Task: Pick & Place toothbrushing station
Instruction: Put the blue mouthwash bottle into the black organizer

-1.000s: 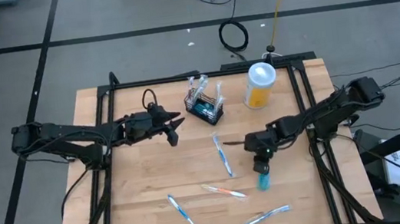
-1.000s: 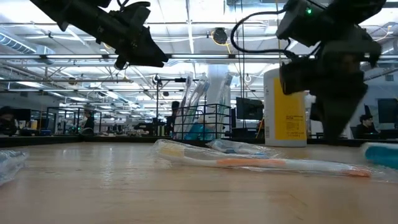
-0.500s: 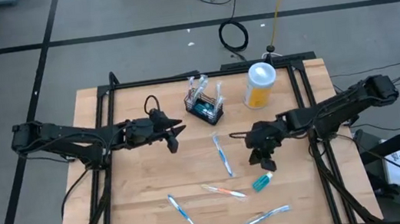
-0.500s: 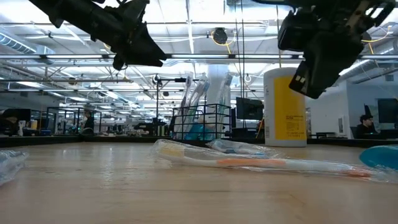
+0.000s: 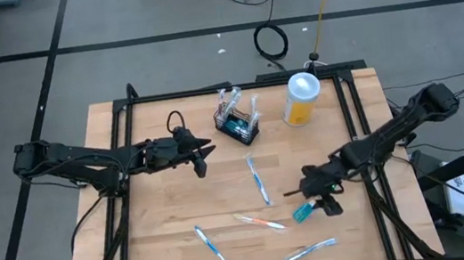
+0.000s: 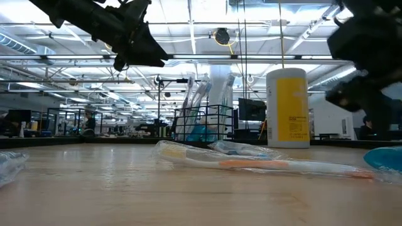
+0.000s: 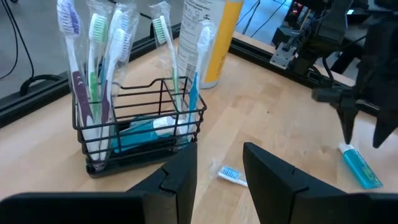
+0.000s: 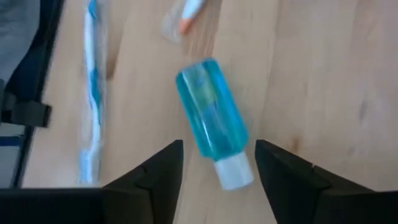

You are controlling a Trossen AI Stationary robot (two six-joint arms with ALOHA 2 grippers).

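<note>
the right gripper (image 5: 317, 200) has moved toward the tabletop's (image 5: 161, 202) near right part, and now hangs over the small blue bottle (image 5: 304, 212), which lies flat on the wood. a second ago that bottle lay on the wood at this gripper's fingers; half a second ago it was still lying on the wood with the gripper farther toward the back. now the right wrist view shows the fingers (image 8: 146, 180) spread apart on either side of the blue bottle (image 8: 213, 124), holding nothing.

the left gripper (image 5: 199, 155) hangs over the left middle of the tabletop, about where it was, fingers (image 7: 174, 180) partly apart and empty, pointing at the toothbrushing station (image 7: 134, 121).

the toothbrushing station (image 5: 239, 122) stands unmoved near the back edge, at its middle, with wrapped brushes upright in it. the yellow cup (image 5: 301, 98) stands just to its right. loose wrapped toothbrushes (image 5: 257, 180) lie in the middle and along the near edge, as before.
</note>
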